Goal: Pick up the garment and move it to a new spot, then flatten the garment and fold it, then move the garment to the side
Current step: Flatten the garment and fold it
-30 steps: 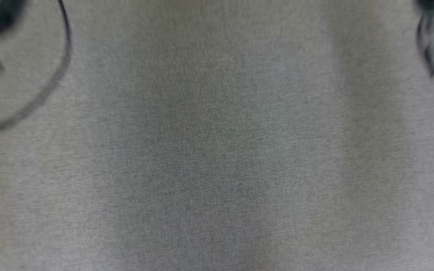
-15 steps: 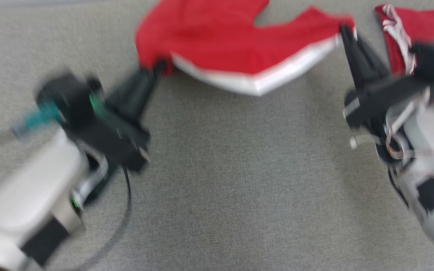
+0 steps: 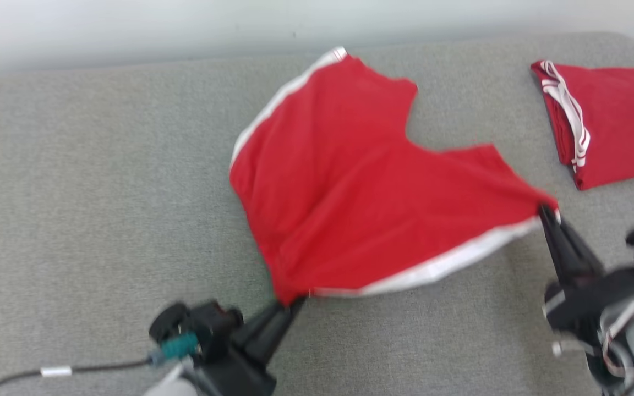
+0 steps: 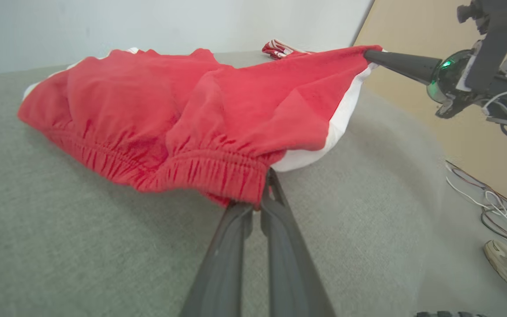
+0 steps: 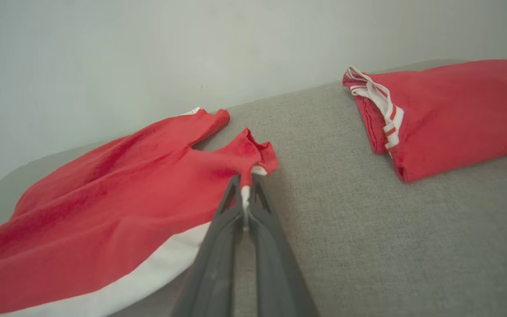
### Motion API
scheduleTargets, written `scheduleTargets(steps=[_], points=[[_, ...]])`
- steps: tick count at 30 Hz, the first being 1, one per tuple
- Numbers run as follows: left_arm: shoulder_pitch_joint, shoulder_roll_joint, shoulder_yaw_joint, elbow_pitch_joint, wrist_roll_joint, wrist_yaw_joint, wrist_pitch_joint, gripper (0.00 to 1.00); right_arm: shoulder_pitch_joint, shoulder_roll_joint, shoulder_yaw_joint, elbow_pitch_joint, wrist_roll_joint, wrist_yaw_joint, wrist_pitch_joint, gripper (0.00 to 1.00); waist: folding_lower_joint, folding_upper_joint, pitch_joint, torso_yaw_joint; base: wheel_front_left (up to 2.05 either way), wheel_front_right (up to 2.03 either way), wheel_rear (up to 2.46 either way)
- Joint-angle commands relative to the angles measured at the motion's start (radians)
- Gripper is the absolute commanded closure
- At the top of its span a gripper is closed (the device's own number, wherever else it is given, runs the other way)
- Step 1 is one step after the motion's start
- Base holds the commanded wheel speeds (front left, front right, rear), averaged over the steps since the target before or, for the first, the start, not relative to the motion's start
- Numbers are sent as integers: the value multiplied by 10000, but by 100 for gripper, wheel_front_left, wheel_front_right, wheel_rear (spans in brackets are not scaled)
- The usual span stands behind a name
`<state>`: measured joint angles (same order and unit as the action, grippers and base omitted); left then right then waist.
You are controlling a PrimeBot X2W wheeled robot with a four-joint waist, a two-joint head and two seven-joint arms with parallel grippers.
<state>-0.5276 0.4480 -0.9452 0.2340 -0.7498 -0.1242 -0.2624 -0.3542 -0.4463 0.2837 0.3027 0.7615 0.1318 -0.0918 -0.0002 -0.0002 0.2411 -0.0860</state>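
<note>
Shorts [image 3: 361, 209] left of the folded pile [image 3: 619, 126] show fully now; left claw [image 3: 292, 301] and right claw [image 3: 545, 212] still pinch their corners, ready for flattening.

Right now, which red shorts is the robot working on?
Find the big grey surface. In its middle lie the spread-out red shorts, pinched at two corners by the left hand and right hand. The other red garment sits folded and untouched, further right.

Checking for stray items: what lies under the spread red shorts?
Grey woven surface shows beneath the lifted near edge of the red white-striped shorts; farther under is covered.
</note>
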Motion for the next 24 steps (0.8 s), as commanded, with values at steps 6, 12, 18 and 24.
scheduleTargets(steps=[6,12,18,24], points=[[982,274,-235,327,346,-77,-30,100,2282,605,-1117,-1033,-620,-30,648,100,2,2,-482,280,0,0,0],[1517,851,-43,454,571,-58,-29,100,4128,1518,-1991,-2438,-1161,-30,1457,100,2,2,-793,499,0,0,0],[1799,1259,8,370,629,-52,-29,100,5552,2475,-2548,-3576,-1476,-30,2274,100,2,2,-1070,812,0,0,0],[2071,1167,-136,399,485,-55,-29,100,6453,3164,-3350,-4168,-1798,-30,2716,100,2,2,-1086,950,0,0,0]])
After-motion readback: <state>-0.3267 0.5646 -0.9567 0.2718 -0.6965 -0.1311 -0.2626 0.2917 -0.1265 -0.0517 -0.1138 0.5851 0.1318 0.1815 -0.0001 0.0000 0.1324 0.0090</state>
